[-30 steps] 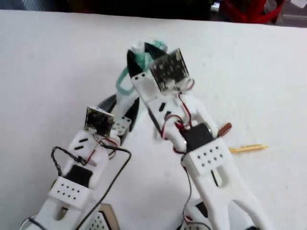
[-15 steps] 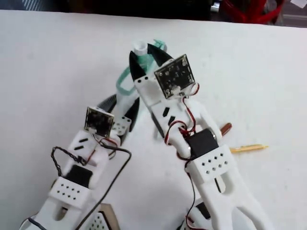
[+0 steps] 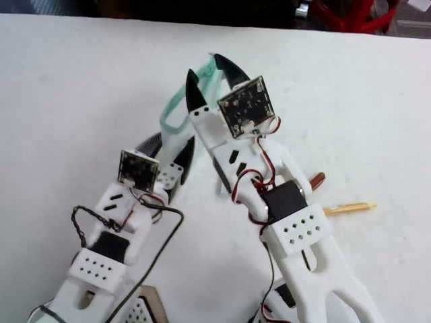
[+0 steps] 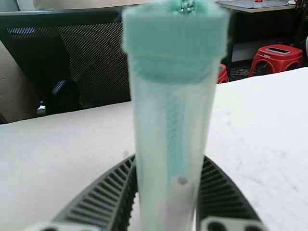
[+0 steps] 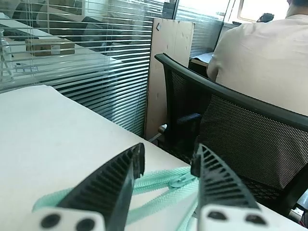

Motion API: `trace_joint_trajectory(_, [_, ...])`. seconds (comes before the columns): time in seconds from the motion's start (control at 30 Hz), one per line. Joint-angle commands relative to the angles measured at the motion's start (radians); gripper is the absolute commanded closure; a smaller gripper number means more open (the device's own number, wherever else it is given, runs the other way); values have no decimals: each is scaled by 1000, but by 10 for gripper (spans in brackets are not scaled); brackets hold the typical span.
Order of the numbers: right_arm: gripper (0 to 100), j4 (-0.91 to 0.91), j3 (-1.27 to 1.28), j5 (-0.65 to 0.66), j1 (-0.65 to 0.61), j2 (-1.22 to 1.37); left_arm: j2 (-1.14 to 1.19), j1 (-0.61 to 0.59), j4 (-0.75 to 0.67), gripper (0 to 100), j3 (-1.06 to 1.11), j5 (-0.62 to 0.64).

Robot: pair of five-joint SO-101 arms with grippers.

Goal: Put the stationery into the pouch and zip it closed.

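Since a second ago the right tool (image 3: 205, 67) has spread its jaws wider, and the white cylinder (image 4: 175, 207) that stood between them has left them; the left arm has kept its place.

High view: the right tool hangs with its black jaws apart over the far end of the pouch (image 3: 172, 108), whose teal zip edge runs between the jaw tips and loops back toward the near left. The left tool (image 3: 174, 142) sits nearer, at the pouch's near end. To the right of the right arm a yellow pen (image 3: 347, 208) lies flat on the white worktop (image 3: 81, 87), and a brown-tipped item (image 3: 315, 180) lies just beside the arm, a little farther off than the pen. Along the worktop's far edge the room is dark.

Left wrist view: the left tool is clamped on the pouch, one ribbed jaw on each side of it. The pouch stands upright, clear-walled with a teal band at its top, and the white cylinder stands inside it at the held end. Beyond the worktop are a black mesh chair (image 4: 91, 62) and red stools (image 4: 279, 54).

Right wrist view: the right tool's jaws stand apart, gripping nothing, above the teal zip. Behind are slatted blinds (image 5: 96, 43), an upright wooden board (image 5: 166, 72) and a mesh-backed chair (image 5: 240, 139).
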Motion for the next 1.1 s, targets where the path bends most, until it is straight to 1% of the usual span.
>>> trace_joint_trajectory(0.0, [856, -8, -11, 12, 8, -12, -8, 2, -14, 823, -3, -8])
trace_joint_trajectory(0.17, [857, -4, -9, 12, 21, -13, -8, 2, -14, 823, -3, -8])
trace_joint_trajectory(0.3, [857, 59, -11, 12, 61, -13, -8, 2, -14, 823, -3, -8])
trace_joint_trajectory(0.57, [857, 216, -12, 12, 246, -13, -8, 2, -14, 823, -3, -8])
trace_joint_trajectory(0.67, [857, 341, -43, 12, 321, -13, -8, 2, -14, 823, -3, -8])
trace_joint_trajectory(0.8, [857, 581, -98, 12, 430, -13, -8, 2, -14, 823, -3, -8])
trace_joint_trajectory(0.97, [854, 909, -100, 15, 513, -13, -8, 2, -12, 823, -3, -8])
trace_joint_trajectory(1.07, [854, 1023, -98, 94, 615, -13, -8, 4, -12, 823, -3, -8])
